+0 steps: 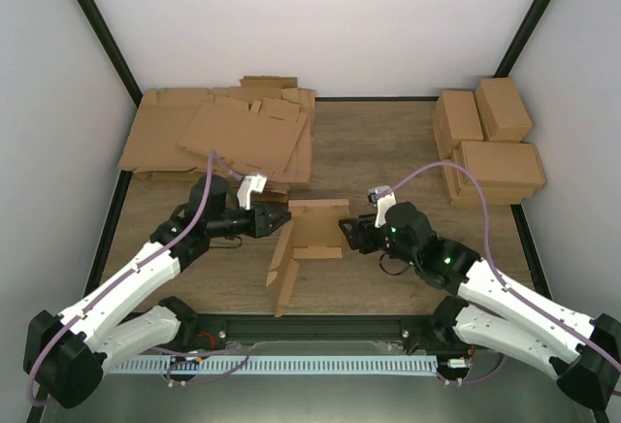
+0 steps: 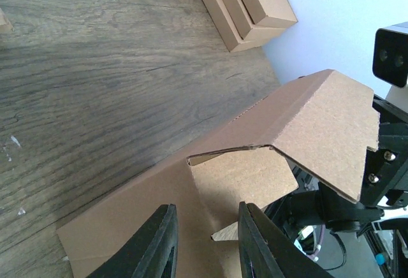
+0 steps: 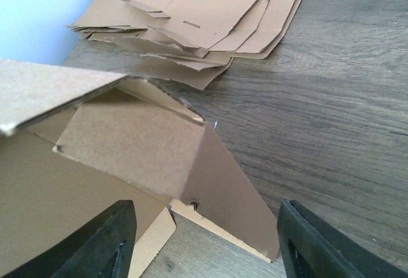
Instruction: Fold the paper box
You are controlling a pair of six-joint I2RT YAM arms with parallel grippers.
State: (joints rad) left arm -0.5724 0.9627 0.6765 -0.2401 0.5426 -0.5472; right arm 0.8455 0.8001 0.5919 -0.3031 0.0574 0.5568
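While both arms reach in from the near edge, the paper box (image 1: 315, 234) sits mid-table between them, half formed: one wall is raised and a long panel trails toward the near edge. The left gripper (image 1: 279, 217) is partly spread at the box's left wall. The right gripper (image 1: 346, 230) is spread wide at its right side. Neither visibly pinches cardboard. The box looks light, thin and springy, likely to slide on the wooden table (image 1: 388, 161) and crease if squeezed. Pinching a wall edge beside a scored fold seems safest. Bare wood surrounds it. Farther back lie a heap of flat cardboard sheets (image 1: 223, 132) on the left and finished boxes (image 1: 490, 142) on the right, well apart.
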